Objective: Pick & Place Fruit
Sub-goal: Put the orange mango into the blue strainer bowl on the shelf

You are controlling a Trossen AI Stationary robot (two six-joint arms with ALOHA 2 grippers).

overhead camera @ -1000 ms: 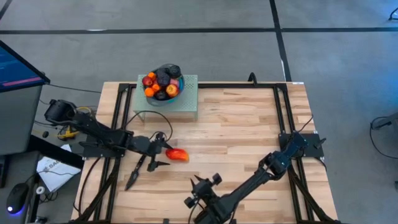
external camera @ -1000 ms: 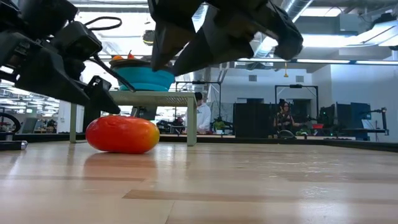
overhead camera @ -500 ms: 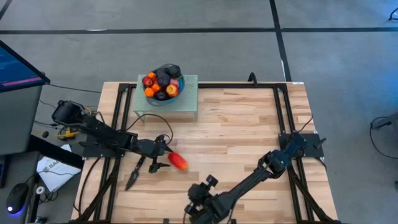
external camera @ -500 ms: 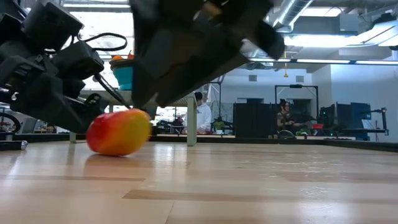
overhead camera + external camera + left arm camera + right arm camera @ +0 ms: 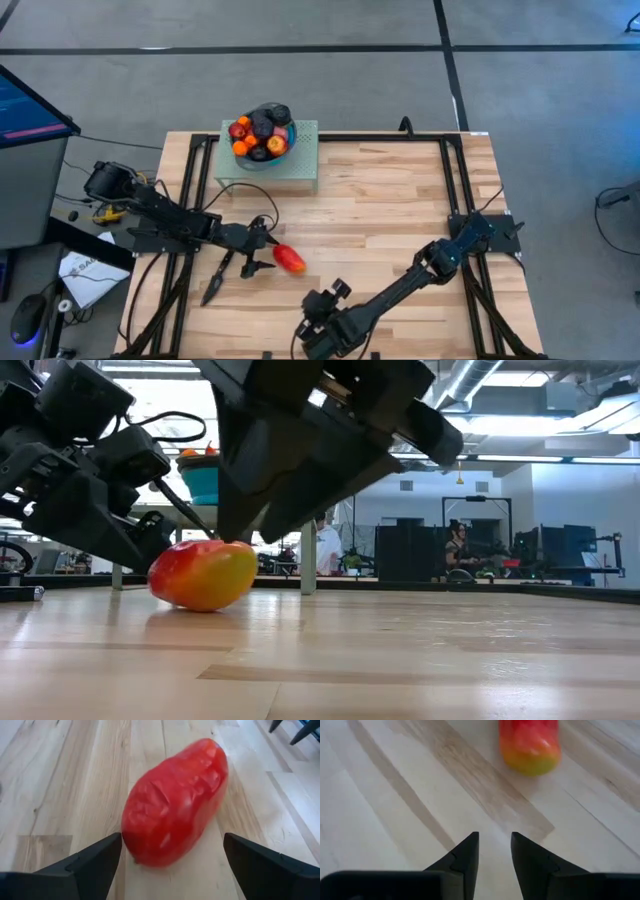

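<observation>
You get even, bright overhead light in the high view, with only soft shadows under the arms on the wooden table [image 5: 380, 200]. In the low view the ceiling lights [image 5: 520, 425] glare, so the arm housings up close read as dark, blurred silhouettes, while the red-orange fruit [image 5: 203, 574] stays fairly sharp and casts a faint reflection on the boards. In the left wrist view the fruit [image 5: 175, 802] shows a soft sheen. In the right wrist view it [image 5: 530, 742] sits slightly out of focus.
</observation>
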